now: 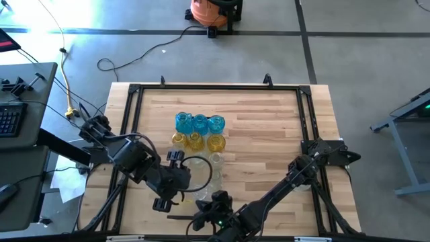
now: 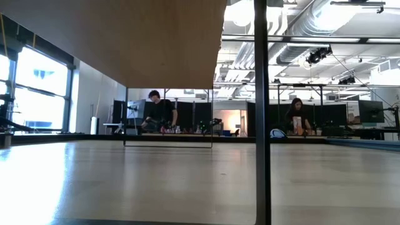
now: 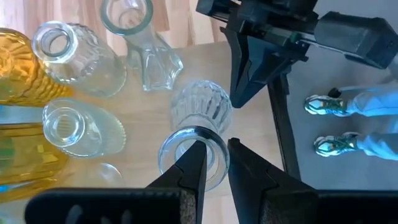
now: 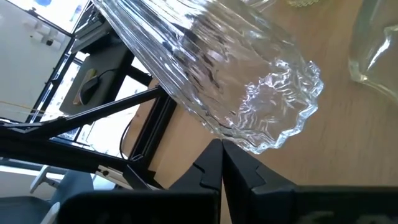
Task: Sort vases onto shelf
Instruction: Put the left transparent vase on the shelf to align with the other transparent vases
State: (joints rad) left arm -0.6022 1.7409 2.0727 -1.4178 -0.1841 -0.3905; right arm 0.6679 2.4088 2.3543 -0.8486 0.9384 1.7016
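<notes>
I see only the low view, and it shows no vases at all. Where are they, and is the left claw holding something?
Observer: From above, three blue vases stand in a row, with three yellow vases right beside them.
Operator: And the left claw?
Observer: The left claw pinches the rim of a clear ribbed vase.
Operator: And the right one?
Observer: The right claw is shut and empty, close to that same vase.

Plank table (image 1: 269,134) carries blue, yellow, clear vases (image 1: 199,132).

blue vases (image 1: 199,123), yellow vases (image 1: 196,141) (ribbed clear ones (image 3: 198,118))
</notes>
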